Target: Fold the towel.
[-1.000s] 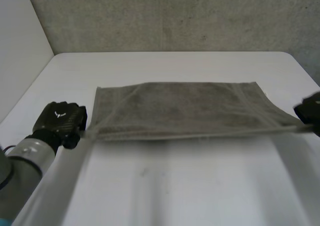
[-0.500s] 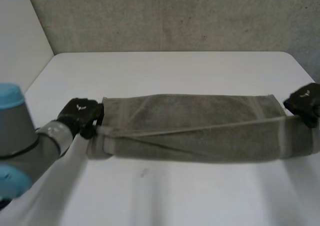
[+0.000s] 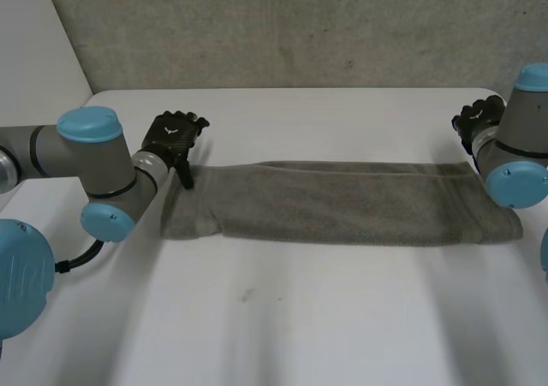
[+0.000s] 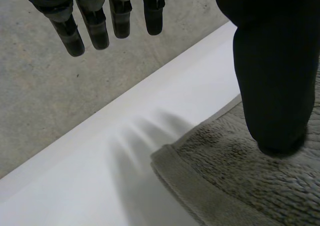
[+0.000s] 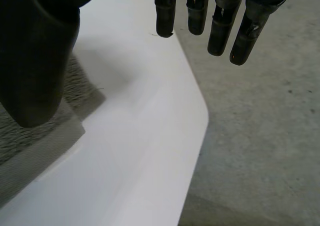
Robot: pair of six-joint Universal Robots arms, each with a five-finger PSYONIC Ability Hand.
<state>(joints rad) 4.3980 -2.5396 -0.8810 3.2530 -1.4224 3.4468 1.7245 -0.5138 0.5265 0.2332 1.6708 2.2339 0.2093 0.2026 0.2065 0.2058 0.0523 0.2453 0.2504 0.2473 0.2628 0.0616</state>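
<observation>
Grey terry-cloth towel (image 3: 342,202) lies flat as a long narrow strip across the middle of the white table (image 3: 300,317), with its right end close to the table's right edge. Looks like 1 lengthwise fold is down. Black left hand (image 3: 171,136) is at the strip's far left corner, fingers straight and wide, thumb over the cloth (contact unclear), gripping nothing. Black right hand (image 3: 477,121) is at the far right corner, also wide and empty. Step: between folds. Next, likely: pinch 1 short end and carry it over to the other, keeping edges aligned.
</observation>
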